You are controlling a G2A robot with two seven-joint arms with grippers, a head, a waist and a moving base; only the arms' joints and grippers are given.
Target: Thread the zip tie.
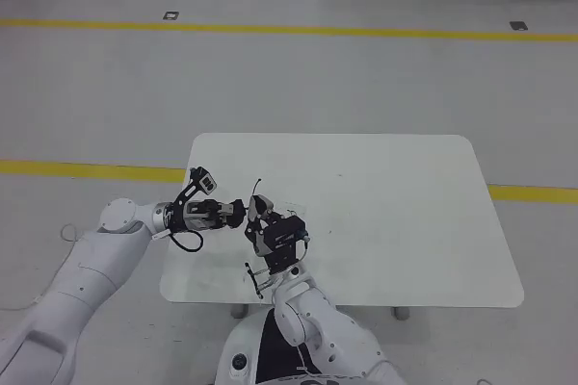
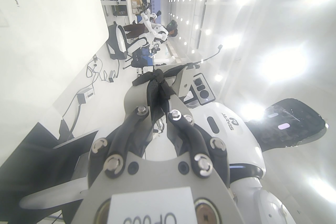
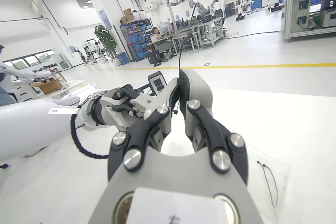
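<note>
Left gripper [image 2: 157,80] and right gripper [image 3: 179,83] tip to tip above the near left part of the table [image 1: 395,212], with the zip tie [image 3: 180,59] in the right one.
From my seat, the left gripper's fingers [image 2: 135,101] look drawn together, but their frayed black pads hide the gap, so I cannot tell whether anything is pinched there, or whether its tip touches the right gripper just beside it. The right gripper is clamped tight on the zip tie. The strap stands up out of its fingertips, head at the top, and a short end pokes out below the pads. Further right a clear plastic sheet [image 3: 284,170] lies flat on the table with a spare tie [image 3: 271,187] bent double. I cannot tell whether that one is inside the sheet or on top.
</note>
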